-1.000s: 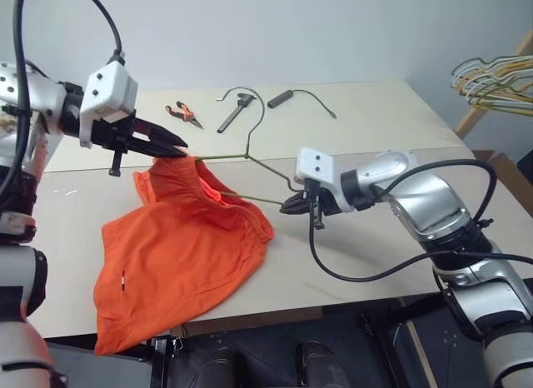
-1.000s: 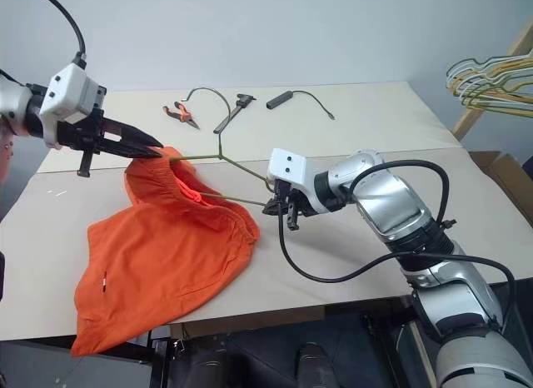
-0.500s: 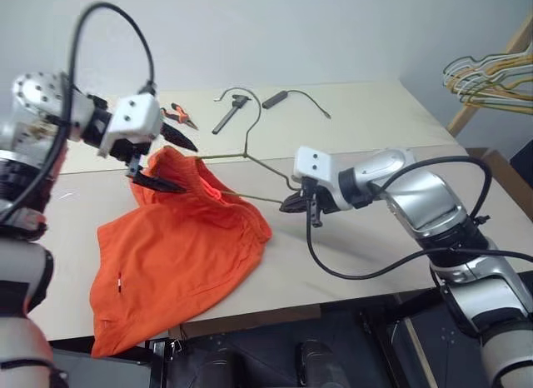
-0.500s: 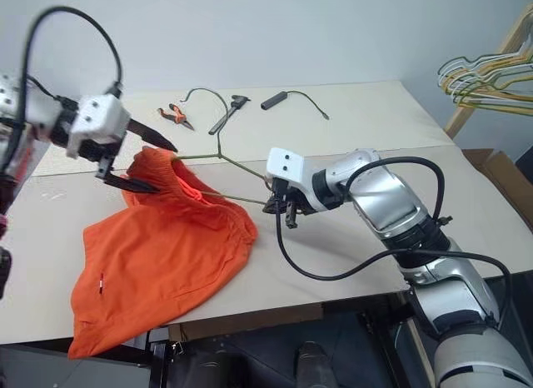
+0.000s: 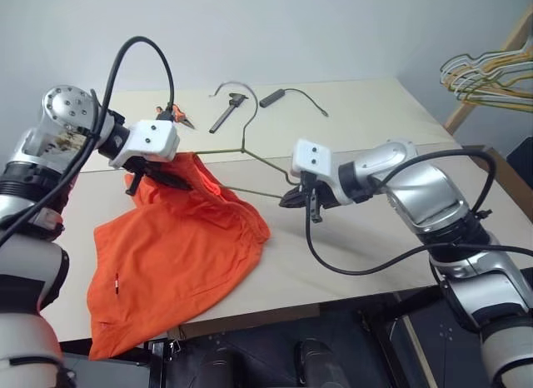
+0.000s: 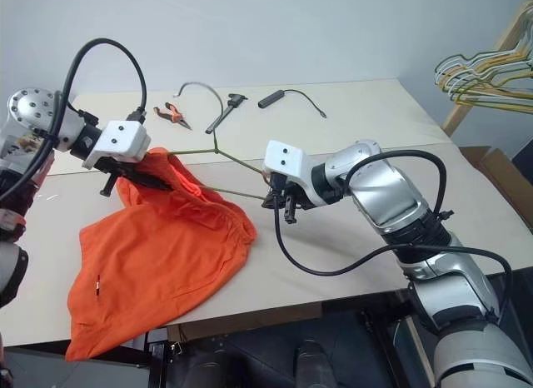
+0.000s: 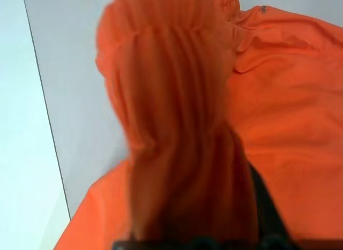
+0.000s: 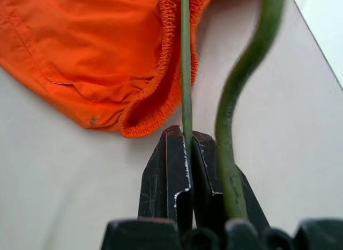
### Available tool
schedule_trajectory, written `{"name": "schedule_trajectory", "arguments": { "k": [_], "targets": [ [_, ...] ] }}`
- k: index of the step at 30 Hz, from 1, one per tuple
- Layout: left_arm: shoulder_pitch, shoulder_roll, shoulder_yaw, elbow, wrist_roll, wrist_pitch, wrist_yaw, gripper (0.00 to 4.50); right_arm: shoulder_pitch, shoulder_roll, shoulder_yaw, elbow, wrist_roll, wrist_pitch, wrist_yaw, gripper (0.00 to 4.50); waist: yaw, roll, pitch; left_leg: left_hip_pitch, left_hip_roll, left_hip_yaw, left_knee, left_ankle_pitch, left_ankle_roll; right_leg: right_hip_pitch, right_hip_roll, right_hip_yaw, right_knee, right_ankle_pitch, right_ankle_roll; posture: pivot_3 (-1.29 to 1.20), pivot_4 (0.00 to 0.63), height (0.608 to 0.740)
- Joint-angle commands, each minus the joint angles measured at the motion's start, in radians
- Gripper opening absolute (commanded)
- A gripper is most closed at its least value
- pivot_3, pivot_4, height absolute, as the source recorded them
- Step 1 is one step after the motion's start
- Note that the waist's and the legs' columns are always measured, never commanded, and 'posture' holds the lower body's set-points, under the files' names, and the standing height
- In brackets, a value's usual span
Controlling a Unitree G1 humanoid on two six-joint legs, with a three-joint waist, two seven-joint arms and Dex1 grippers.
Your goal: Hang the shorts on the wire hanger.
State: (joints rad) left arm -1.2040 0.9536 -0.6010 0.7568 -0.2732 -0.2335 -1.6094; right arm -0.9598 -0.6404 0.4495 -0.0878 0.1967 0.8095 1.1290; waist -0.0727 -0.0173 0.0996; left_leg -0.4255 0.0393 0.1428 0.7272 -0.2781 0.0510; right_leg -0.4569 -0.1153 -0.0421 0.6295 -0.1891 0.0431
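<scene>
On beige table (image 5: 366, 113): pliers (image 5: 179, 115), orange shorts (image 5: 175, 246).

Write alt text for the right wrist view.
Two black fingers are shut on the thin bar of the wire hanger, which runs away into the gathered waistband of the orange shorts lying on a pale table.

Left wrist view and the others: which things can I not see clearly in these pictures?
- Left gripper: in the left wrist view, blurred orange fabric of the shorts covers its jaws.
- Wire hanger: in the eye views, the shorts hide its far end.
- Shorts: in the right wrist view, the picture's edge cuts them off.
- Pliers: too small for detail.
</scene>
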Motion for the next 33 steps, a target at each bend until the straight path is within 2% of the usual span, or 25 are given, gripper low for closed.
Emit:
{"name": "schedule_trajectory", "arguments": {
  "k": [1,7,14,19,22,27,33],
  "targets": [
    [-0.026,-0.003,0.050,-0.014,-0.013,0.009,-0.005,0.01,-0.012,0.000,-0.029,-0.027,-0.007,-0.010,-0.012,0.00,0.000,0.000,0.000,0.000,0.000,0.000,0.000,0.000,0.000,0.000,0.000,0.000,0.000,0.000,0.000,-0.09,0.028,0.740],
    [-0.013,0.007,0.069,-0.036,-0.042,0.069,-0.005,0.00,0.044,-0.033,-0.086,-0.021,-0.026,0.005,-0.081,1.87,0.001,0.000,0.000,0.000,0.000,0.000,0.001,0.000,0.001,0.000,0.000,0.000,0.000,0.000,0.000,-0.09,0.044,0.740],
    [0.005,0.008,0.125,-0.033,-0.047,0.148,-0.005,0.00,0.235,-0.159,-0.361,-0.073,0.043,0.095,-0.170,4.42,0.006,0.000,0.000,-0.001,-0.001,0.000,0.002,-0.001,0.002,0.000,-0.001,0.000,-0.001,0.000,0.001,-0.09,0.072,0.740],
    [-0.003,-0.028,0.181,0.024,-0.015,0.200,-0.005,0.00,0.497,-0.195,-0.522,-0.236,0.142,0.145,-0.177,4.47,0.004,-0.001,0.000,0.000,0.000,-0.001,0.002,-0.001,0.002,0.001,-0.001,0.000,-0.001,-0.001,0.001,-0.10,0.089,0.740],
    [-0.006,-0.048,0.200,0.057,0.023,0.184,-0.005,0.00,0.587,-0.115,-0.520,-0.369,0.216,0.162,-0.214,4.47,-0.005,-0.001,0.000,0.003,0.000,-0.002,0.002,-0.002,0.002,0.001,0.000,0.003,-0.002,-0.001,0.001,-0.11,0.095,0.740],
    [-0.009,-0.064,0.221,0.063,0.045,0.192,-0.005,0.00,0.564,0.168,-0.372,-0.403,0.233,0.205,-0.406,4.47,-0.016,-0.001,0.000,0.005,0.000,-0.005,0.002,-0.002,0.003,0.002,0.000,0.005,-0.001,-0.001,0.001,-0.10,0.095,0.740],
    [-0.005,-0.062,0.232,0.054,0.054,0.195,-0.005,0.00,0.493,0.377,-0.217,-0.243,0.162,0.185,-0.554,4.47,-0.014,-0.001,0.000,0.003,-0.001,-0.006,0.003,-0.002,0.003,0.002,0.000,0.004,0.002,0.000,0.001,-0.09,0.094,0.740]
  ]
}}
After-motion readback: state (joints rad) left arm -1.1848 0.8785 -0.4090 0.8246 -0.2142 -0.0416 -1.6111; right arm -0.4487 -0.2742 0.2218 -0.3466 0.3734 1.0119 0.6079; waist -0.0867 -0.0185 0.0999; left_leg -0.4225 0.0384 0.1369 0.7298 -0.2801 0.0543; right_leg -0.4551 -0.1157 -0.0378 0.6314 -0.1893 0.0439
